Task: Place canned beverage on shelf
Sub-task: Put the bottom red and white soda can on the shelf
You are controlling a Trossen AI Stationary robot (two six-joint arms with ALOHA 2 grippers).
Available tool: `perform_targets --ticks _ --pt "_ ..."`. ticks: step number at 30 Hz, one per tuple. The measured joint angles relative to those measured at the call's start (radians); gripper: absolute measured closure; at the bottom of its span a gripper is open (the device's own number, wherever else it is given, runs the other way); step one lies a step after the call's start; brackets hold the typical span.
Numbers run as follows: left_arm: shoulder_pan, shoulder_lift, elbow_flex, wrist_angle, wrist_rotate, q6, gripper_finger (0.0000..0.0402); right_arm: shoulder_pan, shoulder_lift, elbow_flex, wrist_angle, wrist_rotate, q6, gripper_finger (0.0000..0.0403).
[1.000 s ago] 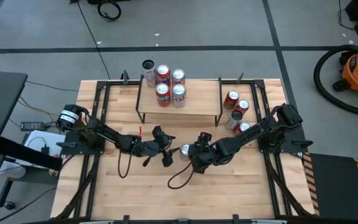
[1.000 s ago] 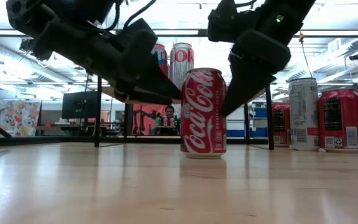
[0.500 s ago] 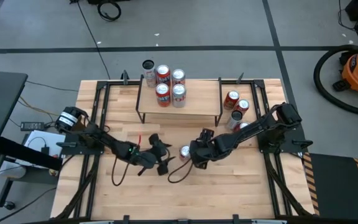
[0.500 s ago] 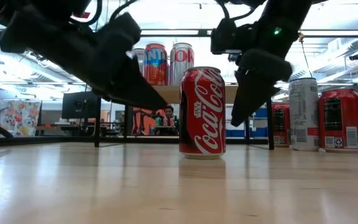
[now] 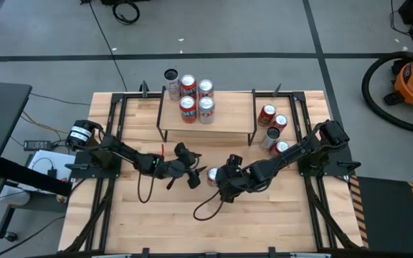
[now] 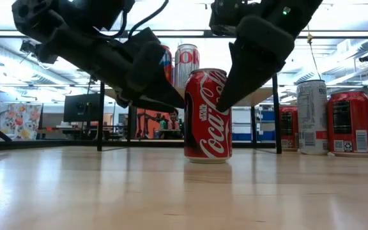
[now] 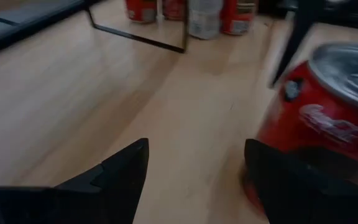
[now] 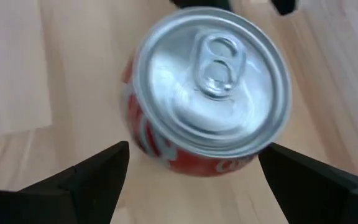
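Note:
A red Coca-Cola can stands upright on its base on the wooden tabletop, near the middle. My right gripper is open and comes slanting down over the can's silver top, one finger on each side, with gaps showing. My left gripper is open, low, at the can's left. The shelf stands at the far middle with several cans on its left part. My left gripper has one finger low in front of the can's lower side, coming level from the table's left. I cannot tell whether it touches the can.
Several more cans stand on the table right of the shelf. The shelf's thin black legs rise behind the can. Black frame rails run along both table sides. Bare wood lies toward the near edge.
The can has turned a little about its upright axis and still stands. My left gripper went toward the near edge, then came back up beside the can's left. My right gripper drew back toward the far edge, then came over the can's top.

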Motion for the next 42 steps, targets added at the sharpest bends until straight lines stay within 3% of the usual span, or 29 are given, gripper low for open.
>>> perform_targets --ticks 11,22,24,28,31,38,42 --pt "-0.108 0.000 0.000 -0.012 0.026 -0.010 0.0125 -0.075 0.000 0.000 -0.135 0.019 -0.055 0.0035" --pt "-0.171 0.000 0.000 -0.193 -0.072 -0.071 0.0125 -0.035 0.000 0.000 -0.224 -0.053 0.034 0.0035" --pt "-0.172 0.000 0.000 -0.203 -0.028 -0.071 0.0125 -0.016 0.000 0.000 -0.229 -0.065 0.061 0.0035" --pt "-0.150 0.000 0.000 -0.201 0.169 -0.075 0.0125 0.018 0.000 0.000 -0.219 -0.081 0.107 0.0035" --pt "-0.142 0.000 0.000 -0.225 0.212 -0.077 0.0125 0.029 0.000 0.003 -0.211 -0.124 0.131 0.0035" --pt "-0.141 -0.001 0.000 -0.194 0.213 -0.047 0.0125 0.036 0.000 0.063 -0.203 -0.103 0.112 0.0035" --pt "-0.126 -0.001 0.000 -0.175 0.067 0.005 0.0125 0.008 0.000 0.069 -0.190 -0.044 0.067 0.0035"
